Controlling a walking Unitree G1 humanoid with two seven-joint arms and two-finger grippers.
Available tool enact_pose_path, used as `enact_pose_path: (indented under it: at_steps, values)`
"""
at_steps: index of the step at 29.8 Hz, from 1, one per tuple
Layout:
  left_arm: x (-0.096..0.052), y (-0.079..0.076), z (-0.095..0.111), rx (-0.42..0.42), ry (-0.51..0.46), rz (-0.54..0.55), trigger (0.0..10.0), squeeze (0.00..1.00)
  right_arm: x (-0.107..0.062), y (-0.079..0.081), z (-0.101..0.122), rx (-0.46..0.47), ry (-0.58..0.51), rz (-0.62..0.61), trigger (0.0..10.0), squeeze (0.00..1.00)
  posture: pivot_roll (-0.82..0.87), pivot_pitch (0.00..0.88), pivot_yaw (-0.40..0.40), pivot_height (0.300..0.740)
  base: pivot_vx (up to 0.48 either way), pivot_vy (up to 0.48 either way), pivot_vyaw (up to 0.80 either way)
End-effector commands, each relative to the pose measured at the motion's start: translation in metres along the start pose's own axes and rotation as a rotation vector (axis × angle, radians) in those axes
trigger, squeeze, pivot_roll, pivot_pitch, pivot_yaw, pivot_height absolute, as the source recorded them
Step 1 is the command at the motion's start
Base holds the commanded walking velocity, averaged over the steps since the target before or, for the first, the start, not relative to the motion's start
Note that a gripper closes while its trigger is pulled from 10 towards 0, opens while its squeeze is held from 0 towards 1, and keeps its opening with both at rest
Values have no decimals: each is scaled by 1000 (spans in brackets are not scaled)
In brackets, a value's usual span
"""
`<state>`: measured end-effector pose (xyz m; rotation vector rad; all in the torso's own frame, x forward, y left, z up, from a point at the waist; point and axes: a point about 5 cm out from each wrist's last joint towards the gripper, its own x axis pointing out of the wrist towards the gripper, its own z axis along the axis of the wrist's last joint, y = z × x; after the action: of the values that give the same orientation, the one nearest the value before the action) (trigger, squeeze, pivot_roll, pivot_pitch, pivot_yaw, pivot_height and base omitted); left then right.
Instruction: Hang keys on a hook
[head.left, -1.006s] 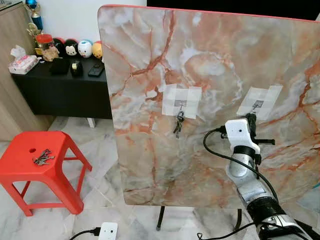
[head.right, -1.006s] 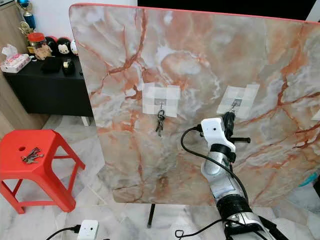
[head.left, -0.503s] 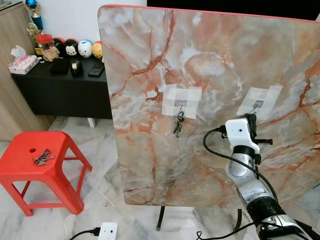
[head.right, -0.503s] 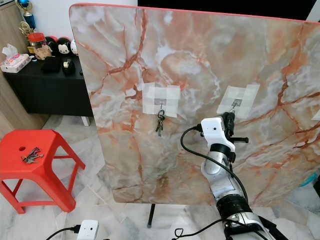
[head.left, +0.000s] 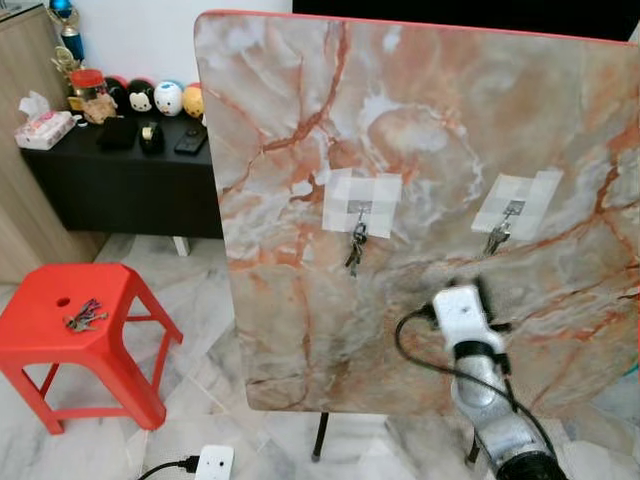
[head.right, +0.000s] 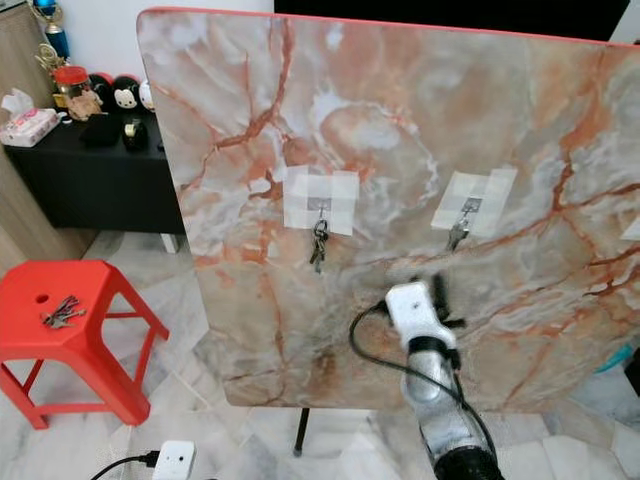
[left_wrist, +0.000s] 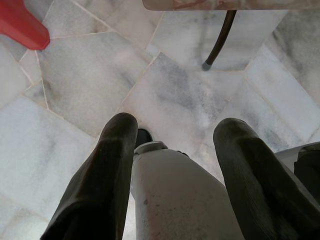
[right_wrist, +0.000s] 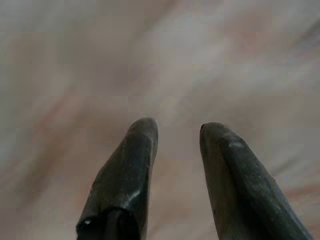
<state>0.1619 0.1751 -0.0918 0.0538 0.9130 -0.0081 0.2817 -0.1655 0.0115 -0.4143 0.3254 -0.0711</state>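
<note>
An upright marble board (head.left: 420, 130) carries two taped hooks. A bunch of keys (head.left: 355, 246) hangs from the left hook (head.left: 361, 207). Another set of keys (head.left: 496, 238) hangs from the right hook (head.left: 513, 208). My right gripper (right_wrist: 177, 126) is open and holds nothing, facing the board at close range. Its white wrist (head.left: 462, 310) is blurred, below the right hook and apart from the keys. A third bunch of keys (head.left: 86, 315) lies on the red stool (head.left: 45, 345). My left gripper (left_wrist: 175, 127) hangs open over the floor.
A black sideboard (head.left: 120, 170) with toys and a tissue box stands at the back left. My left arm's white wrist is above the marble floor near the board's black stand leg (head.left: 322, 437). A wooden cabinet (head.left: 20, 150) is at the far left.
My right gripper has let go of the keys at the right hook and dropped down and back. The keys now hang there on their own.
</note>
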Motion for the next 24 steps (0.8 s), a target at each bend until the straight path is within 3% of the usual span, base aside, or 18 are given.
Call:
enact_pose_path:
  at_steps: [1,3,4,5,8,10,14,17,24]
  values:
    - [-2,-3,-8,20,38,-9,10000,0,-6,4,-34,218,223,22,10000,0,92,0,-88,740,0,0,0]
    - [-1,-3,-8,21,38,-6,10000,0,-13,9,-53,330,364,-1,10000,0,92,0,-88,740,0,0,0]
    - [-1,-3,-8,21,38,-6,10000,0,-13,9,-53,330,364,-1,10000,0,92,0,-88,740,0,0,0]
    - [-1,-2,-8,19,37,3,10000,0,-22,13,-70,379,468,-15,10000,0,100,0,-88,740,0,0,0]
    - [-1,-2,-7,16,37,8,10000,0,-26,15,-78,391,512,-6,10000,0,93,0,-85,740,0,0,0]
    - [-1,-1,-7,38,47,10,10000,0,-43,25,-99,437,637,37,10000,0,74,0,-73,740,0,0,0]
    - [0,1,-6,45,52,11,10000,0,-61,33,-117,472,732,95,10000,0,74,0,-66,740,0,0,0]
    - [0,2,-6,54,62,15,10000,0,-70,36,-125,434,776,127,10000,0,70,0,-60,740,0,0,0]
    - [1,6,-3,56,64,24,10000,0,-71,35,-128,451,764,123,10000,0,53,0,-43,740,0,0,0]
